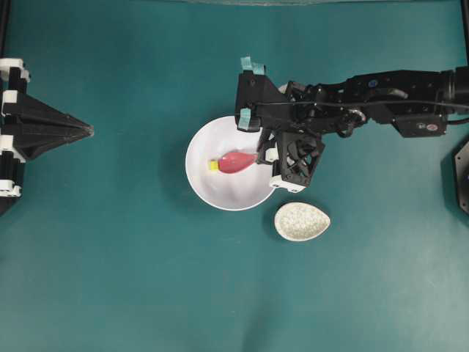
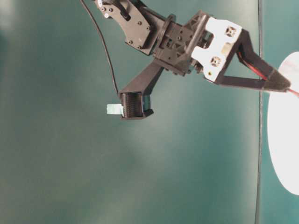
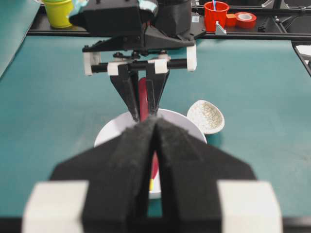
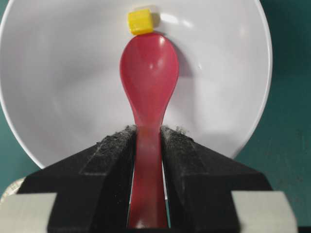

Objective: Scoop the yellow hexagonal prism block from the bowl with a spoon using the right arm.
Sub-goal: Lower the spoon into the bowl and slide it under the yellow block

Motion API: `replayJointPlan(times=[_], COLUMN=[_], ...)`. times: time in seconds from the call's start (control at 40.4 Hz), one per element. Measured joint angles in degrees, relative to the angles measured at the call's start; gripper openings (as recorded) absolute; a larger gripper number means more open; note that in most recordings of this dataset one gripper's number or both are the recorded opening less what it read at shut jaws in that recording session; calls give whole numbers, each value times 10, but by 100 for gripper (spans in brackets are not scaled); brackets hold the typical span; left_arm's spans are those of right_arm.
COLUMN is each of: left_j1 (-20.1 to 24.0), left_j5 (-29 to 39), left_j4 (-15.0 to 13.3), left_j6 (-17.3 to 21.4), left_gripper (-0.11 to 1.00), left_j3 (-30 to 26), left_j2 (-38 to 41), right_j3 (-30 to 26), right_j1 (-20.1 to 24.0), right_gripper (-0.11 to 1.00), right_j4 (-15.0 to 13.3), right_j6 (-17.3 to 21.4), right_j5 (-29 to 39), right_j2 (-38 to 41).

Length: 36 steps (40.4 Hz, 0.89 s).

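Yellow hexagonal prism block [image 4: 140,22], tiny and bright, lies on the inner floor of the large round white bowl [image 4: 53,82], a little away from the rim. The tip of the pink-red soup spoon [image 4: 148,77] touches the block or is just beside it; the block is not in the scoop. The scoop faces up and is empty. The short straight handle of the spoon runs back between the two black padded fingers [image 4: 104,160] of the right gripper [image 4: 147,145], which is clamped on it from both sides.

From above, the white bowl [image 1: 201,180] stands near the middle of the green table [image 1: 132,279], and the block [image 1: 213,166] is in its left half with the spoon [image 1: 236,162] pointing at it from the right. The right arm [image 1: 381,99], black with white parts and teal tape tabs, reaches in from the right edge of the table and hangs over the right rim of the bowl. A small speckled oval dish [image 1: 302,221] sits just beside the bowl, toward the near right, not touching it as far as I can see.

The left gripper [image 3: 154,127] is at the left edge of the table, well apart from the bowl; its two black fingers are pressed together with nothing between them.
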Motion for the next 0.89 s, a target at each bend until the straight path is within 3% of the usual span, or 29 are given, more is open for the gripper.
replayJointPlan(times=[0.89], left_j1=[-1], left_j5=[4], left_j4=[-1], left_j6=[-1], left_gripper=[0], left_j3=[-1], left_j2=[-3], right_j3=[0], right_j1=[10], right_gripper=[25], right_j4=[4], right_j6=[0], right_j5=[-34], right_j2=[24])
